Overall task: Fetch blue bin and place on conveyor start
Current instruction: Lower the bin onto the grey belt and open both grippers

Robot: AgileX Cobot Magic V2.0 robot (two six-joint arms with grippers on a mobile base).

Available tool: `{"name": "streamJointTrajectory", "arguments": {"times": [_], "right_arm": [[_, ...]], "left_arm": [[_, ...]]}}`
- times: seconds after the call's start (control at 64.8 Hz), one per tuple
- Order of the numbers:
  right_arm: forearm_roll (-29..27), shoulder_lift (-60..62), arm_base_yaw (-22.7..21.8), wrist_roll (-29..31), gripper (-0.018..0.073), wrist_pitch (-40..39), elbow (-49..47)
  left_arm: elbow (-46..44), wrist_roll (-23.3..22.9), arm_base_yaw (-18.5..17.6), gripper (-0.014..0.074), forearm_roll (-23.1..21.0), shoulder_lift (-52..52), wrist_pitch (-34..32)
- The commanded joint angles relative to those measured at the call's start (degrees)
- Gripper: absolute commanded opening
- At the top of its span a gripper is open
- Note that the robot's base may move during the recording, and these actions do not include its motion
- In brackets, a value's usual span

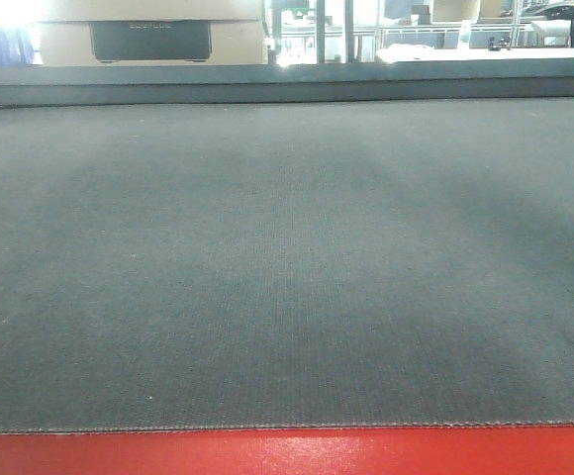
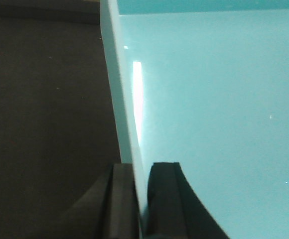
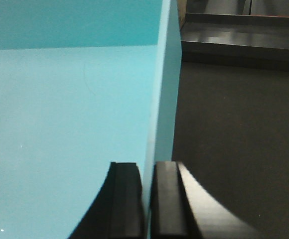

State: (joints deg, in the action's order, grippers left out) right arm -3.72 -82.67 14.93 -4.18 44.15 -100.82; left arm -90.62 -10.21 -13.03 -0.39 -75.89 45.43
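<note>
The conveyor start (image 1: 287, 267) fills the front view as a wide dark grey textured belt with a glossy red front edge (image 1: 287, 453); no bin shows there. In the left wrist view the blue bin (image 2: 214, 99) is a smooth turquoise tub, and my left gripper (image 2: 142, 199) is shut on its left wall, one finger outside and one inside. My right gripper (image 3: 147, 199) is likewise shut on the blue bin (image 3: 65, 109) at its right wall. Dark belt lies beside the bin in both wrist views.
A dark rail (image 1: 287, 84) runs along the belt's far side, with cardboard boxes (image 1: 148, 30) and a bright window behind. A grey metal step (image 3: 239, 42) lies beyond the bin's right wall.
</note>
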Motion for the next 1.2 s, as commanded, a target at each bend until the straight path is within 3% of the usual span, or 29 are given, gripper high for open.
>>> {"name": "streamJointTrajectory", "arguments": {"times": [0.0,0.447,0.632,0.725,0.864,1.188], "right_arm": [[1.8,1.1,-0.5,1.0,-0.0152,-3.5,-0.5],[1.8,1.3,-0.5,1.0,-0.0152,-2.7,-0.5],[1.8,1.3,-0.5,1.0,-0.0152,10.9,0.1],[1.9,0.8,-0.5,1.0,-0.0152,14.1,2.8],[1.9,0.1,-0.5,1.0,-0.0152,10.7,11.7],[1.9,-4.5,-0.5,1.0,-0.0152,1.4,26.6]], "left_arm": [[-0.5,0.6,0.3,-0.0111,1.2,0.7,-2.1],[-0.5,0.6,0.3,-0.0111,1.2,0.7,-8.1],[0.0,0.6,0.3,-0.0111,1.0,0.4,-0.2],[1.3,0.6,0.3,-0.0111,1.0,-0.6,3.9],[6.4,0.7,0.3,-0.0111,1.0,-2.5,4.4],[21.1,0.8,0.3,-0.0111,1.0,-6.9,-4.5]]}}
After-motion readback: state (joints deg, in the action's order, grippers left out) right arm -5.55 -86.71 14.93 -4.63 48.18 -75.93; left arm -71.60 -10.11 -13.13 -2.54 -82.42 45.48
